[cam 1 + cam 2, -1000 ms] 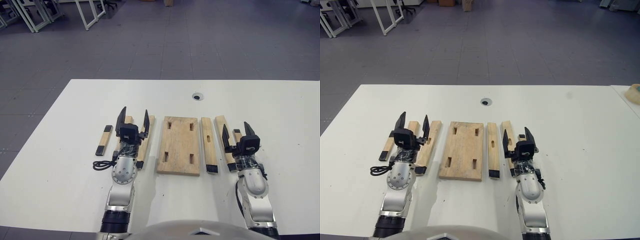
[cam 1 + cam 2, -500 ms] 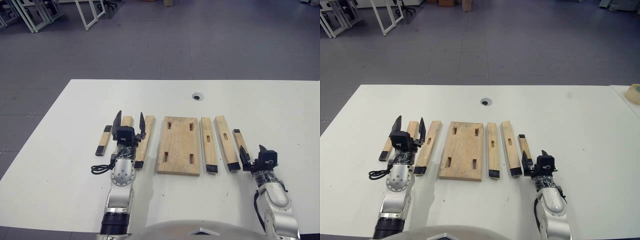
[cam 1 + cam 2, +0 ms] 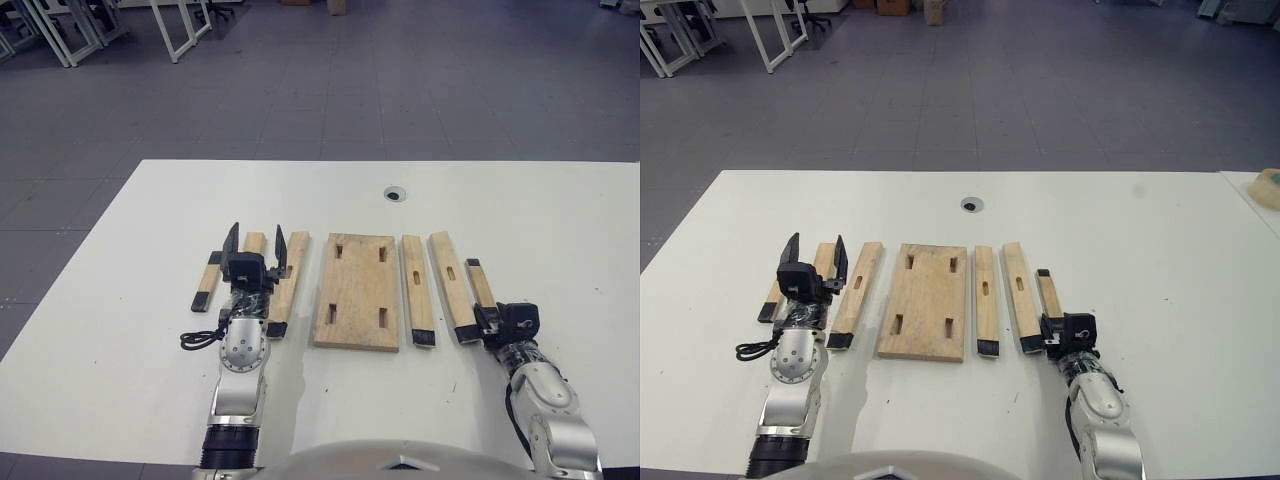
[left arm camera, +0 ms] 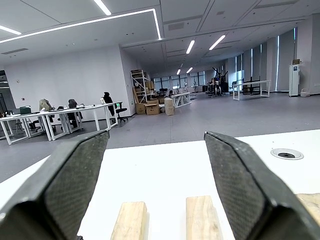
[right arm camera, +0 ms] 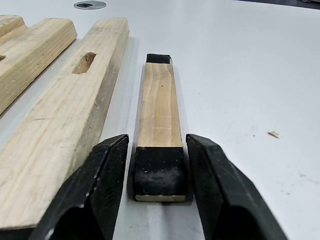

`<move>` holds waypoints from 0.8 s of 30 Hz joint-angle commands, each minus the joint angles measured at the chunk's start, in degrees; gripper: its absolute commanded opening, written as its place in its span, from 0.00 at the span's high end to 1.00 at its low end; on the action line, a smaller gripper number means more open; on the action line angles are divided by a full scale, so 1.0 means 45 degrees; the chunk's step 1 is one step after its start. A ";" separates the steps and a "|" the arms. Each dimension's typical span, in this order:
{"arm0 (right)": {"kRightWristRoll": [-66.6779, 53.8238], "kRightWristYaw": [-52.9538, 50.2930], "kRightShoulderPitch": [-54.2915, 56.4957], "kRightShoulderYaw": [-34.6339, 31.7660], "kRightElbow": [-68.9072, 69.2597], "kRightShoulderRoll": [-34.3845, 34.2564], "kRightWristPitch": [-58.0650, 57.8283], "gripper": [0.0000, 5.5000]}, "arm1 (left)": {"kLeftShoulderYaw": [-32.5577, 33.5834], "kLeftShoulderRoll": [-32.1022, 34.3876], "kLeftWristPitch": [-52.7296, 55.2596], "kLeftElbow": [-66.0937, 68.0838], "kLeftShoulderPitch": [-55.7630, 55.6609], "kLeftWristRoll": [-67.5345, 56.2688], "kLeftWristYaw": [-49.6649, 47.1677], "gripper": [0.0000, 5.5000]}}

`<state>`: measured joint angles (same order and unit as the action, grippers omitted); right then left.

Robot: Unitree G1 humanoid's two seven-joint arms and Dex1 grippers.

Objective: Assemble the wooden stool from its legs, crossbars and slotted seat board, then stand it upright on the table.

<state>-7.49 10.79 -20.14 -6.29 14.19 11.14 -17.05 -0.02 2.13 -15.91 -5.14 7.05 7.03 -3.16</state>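
change: right hand [image 5: 157, 139] is dropped and drawn back off the right legs [image 3: 450, 285] to the near, black-capped end of the right crossbar [image 5: 159, 100]; left hand [image 3: 256, 235] is pulled back slightly.
right hand: released; the cap is straddled by the fingers [image 5: 107, 170], with a gap seen on each side.
left hand: released, nothing held; it is held over the left legs [image 3: 290, 280].
parts: seat board [image 3: 357, 290] is laid flat mid-worktop [image 3: 560, 230], slots up; legs are laid on both sides, with the left crossbar [image 3: 208, 280] outermost; nothing is joined.
step (judged): right crossbar pickup.
how: hand is to be centred on the bar before closing; a grasp further along than the cap is preferred, since an end grip is likely to let the bar droop or pivot.
watch: neighbouring leg lies just beside the inner finger and is not to be nudged.
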 commanded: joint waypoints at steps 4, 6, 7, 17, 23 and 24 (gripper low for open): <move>-0.0769 -0.0472 0.0413 -0.0818 -0.0499 -0.0549 -0.0347 0.76 | 0.0178 -0.0079 0.0220 0.0075 -0.0093 -0.0228 -0.0067 0.36; -0.1033 -0.0362 0.0988 -0.1179 -0.0002 -0.0571 0.0989 0.76 | 0.0317 -0.0087 0.0510 -0.0266 -0.0271 -0.0832 0.0201 0.36; -0.1017 -0.0141 0.1325 -0.1117 0.0279 -0.0396 0.1406 0.76 | 0.0394 -0.0184 0.1186 -0.0581 -0.0442 -0.1588 0.0478 0.36; -0.1028 0.3168 0.3740 0.1259 0.1465 0.0980 0.2189 0.76 | 0.1307 -0.0588 1.1002 -0.3625 -0.1961 -1.4996 0.2376 0.36; -0.0989 0.4276 0.3594 0.2067 0.1737 0.1297 0.3081 0.76 | 0.0535 0.0008 1.2426 -0.4003 -0.2165 -1.6120 0.2867 0.36; -0.1005 0.4418 0.3442 0.2268 0.1844 0.1282 0.3155 0.76 | 0.0420 -0.0024 1.2423 -0.3963 -0.2205 -1.6032 0.2903 0.36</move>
<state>-11.55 29.41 -3.85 2.38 20.87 16.44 -3.96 3.11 1.80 39.28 -22.62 -1.94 -65.58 9.39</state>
